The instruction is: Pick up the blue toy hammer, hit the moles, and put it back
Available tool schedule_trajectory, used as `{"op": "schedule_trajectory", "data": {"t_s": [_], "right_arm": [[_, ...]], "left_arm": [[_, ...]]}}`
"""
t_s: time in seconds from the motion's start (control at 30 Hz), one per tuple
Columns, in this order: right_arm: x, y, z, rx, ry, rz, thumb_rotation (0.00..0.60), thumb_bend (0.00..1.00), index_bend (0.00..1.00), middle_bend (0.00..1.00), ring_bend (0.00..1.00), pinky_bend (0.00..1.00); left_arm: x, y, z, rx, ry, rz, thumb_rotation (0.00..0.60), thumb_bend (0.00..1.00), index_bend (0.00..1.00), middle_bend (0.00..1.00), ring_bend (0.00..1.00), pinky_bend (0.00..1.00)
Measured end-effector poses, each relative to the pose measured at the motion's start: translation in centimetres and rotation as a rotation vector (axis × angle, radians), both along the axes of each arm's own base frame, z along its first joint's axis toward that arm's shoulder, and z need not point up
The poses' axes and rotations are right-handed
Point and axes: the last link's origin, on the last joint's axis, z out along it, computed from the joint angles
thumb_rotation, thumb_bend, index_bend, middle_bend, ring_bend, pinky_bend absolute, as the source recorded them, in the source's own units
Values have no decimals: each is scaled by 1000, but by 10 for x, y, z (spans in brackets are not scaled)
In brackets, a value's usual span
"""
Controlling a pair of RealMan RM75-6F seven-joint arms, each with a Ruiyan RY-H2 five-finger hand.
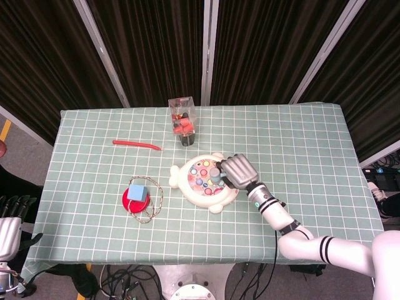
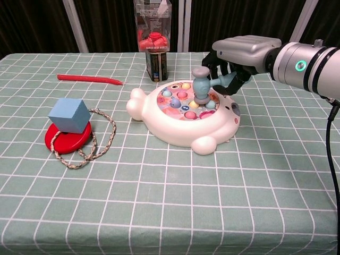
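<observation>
Hammer sits head-down over the moles of the game (likely light, stiff plastic, best held by the handle). The right hand grips that handle, fingers wrapped round it.

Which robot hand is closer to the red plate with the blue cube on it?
Right. The right hand holds the hammer over the mole game, right of the red plate. The left hand hangs off the table's left edge, farther away.
</observation>
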Motion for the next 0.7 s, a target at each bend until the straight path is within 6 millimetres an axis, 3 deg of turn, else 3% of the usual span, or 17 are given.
{"op": "schedule_trajectory", "data": {"t_s": [0.13,0.4,0.7], "right_arm": [[1,1,1,-11,6,6,600,497,706,625,552,698],[13,4,24,-55,-109,22,600,505,709,630,557,704],[30,-1,4,-17,-29,70,600,506,709,629,557,704]], "left_arm": [[0,0,0,3,-1,-3,600,0,201,145,96,46],[2,-2,2,12,1,-9,600,0,201,145,96,46],[0,-4,2,15,1,2,600,0,201,145,96,46]]}}
